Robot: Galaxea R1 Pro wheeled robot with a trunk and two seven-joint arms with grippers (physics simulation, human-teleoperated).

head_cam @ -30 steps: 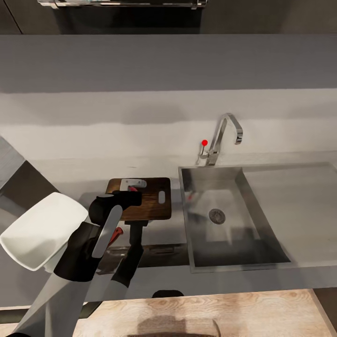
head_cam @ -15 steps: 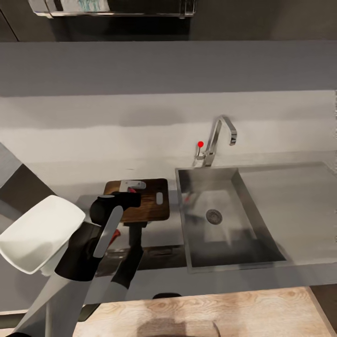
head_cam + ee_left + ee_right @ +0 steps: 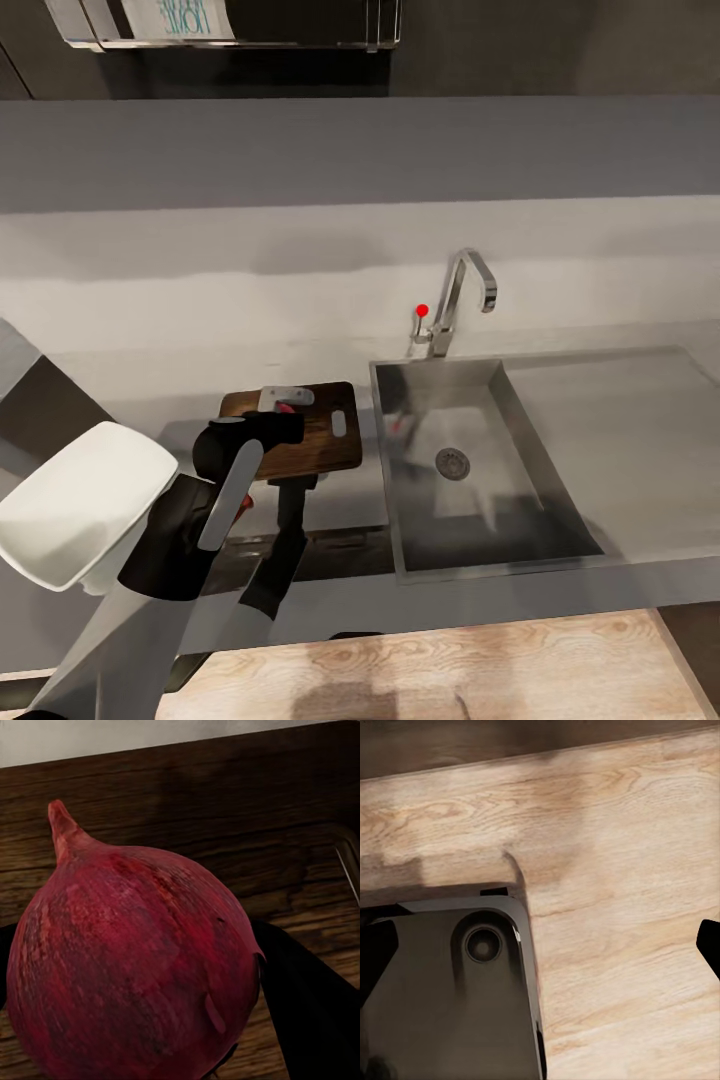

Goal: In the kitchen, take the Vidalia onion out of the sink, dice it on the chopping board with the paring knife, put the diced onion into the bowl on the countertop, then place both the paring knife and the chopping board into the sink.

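The left claw (image 3: 142,1050) is clenched around a dark red, papery-skinned round onion (image 3: 135,967) with a pointed stem tip, held just above the dark brown wooden chopping board (image 3: 310,435) on the grey glossy table (image 3: 640,400). The right claw (image 3: 540,952) has its black fingertips spread wide over pale wood-grain flooring (image 3: 622,870). Beside the board lie the rectangular stainless steel sink (image 3: 480,470) and a white squarish bowl (image 3: 80,500). Shelf lettering above is too blurred to read, perhaps "HOME".

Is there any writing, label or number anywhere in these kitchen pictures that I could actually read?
Pale card on the shelf at the top of the head view: it carries teal lettering, too blurred and cut off to read.
Chopping board, sink, bowl, onion: no writing, labels or numbers visible.
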